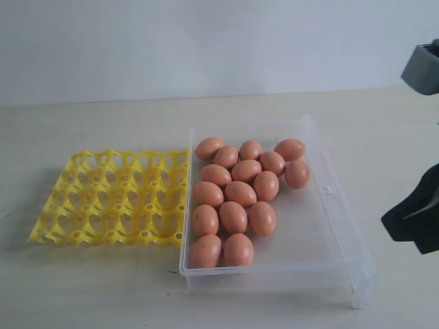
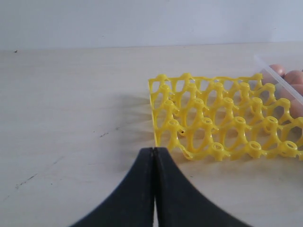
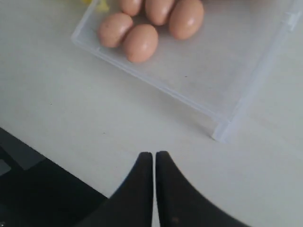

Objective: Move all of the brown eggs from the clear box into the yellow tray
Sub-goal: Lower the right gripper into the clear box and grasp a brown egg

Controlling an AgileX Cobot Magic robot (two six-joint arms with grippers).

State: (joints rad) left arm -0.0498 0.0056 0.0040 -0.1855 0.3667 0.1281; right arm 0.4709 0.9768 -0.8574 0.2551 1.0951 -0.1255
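Several brown eggs (image 1: 240,193) lie loose in the left half of the clear box (image 1: 329,205), which stands at the table's middle. The yellow tray (image 1: 113,199) lies against the box's left wall with all its cups bare. My right gripper (image 1: 392,221) hangs at the right edge, off the box's right side. In the right wrist view the right gripper (image 3: 154,153) is shut with only a thin slit, holding nothing, above bare table near a box corner (image 3: 222,130). My left gripper (image 2: 154,149) is shut and holds nothing, just short of a corner of the tray (image 2: 213,123).
A grey part of the right arm (image 1: 422,68) shows at the upper right. The table's front edge and a dark drop (image 3: 28,189) lie close to the right gripper. Light wooden table (image 1: 103,288) surrounds the tray and box.
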